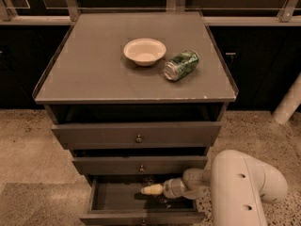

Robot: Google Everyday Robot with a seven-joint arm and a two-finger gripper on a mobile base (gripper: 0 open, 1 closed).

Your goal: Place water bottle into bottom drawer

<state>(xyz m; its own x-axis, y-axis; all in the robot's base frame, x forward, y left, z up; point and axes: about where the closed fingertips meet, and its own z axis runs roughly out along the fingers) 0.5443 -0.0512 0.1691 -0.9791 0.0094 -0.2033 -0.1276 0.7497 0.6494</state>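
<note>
The bottom drawer (117, 199) of the grey-brown cabinet is pulled open, and its shallow inside is in shadow. My white arm (244, 187) reaches in from the right. My gripper (153, 189) is over the middle of the drawer's interior, just above its floor, with its pale tip pointing left. The water bottle does not show plainly; it is hidden in the dark around the gripper, and I cannot tell whether the gripper holds it.
On the cabinet top (94, 74) stand a pale bowl (144, 51) and a green patterned can (182, 65) lying on its side. The top drawer (136, 134) and middle drawer (139, 165) stick out slightly above the open one. Speckled floor surrounds the cabinet.
</note>
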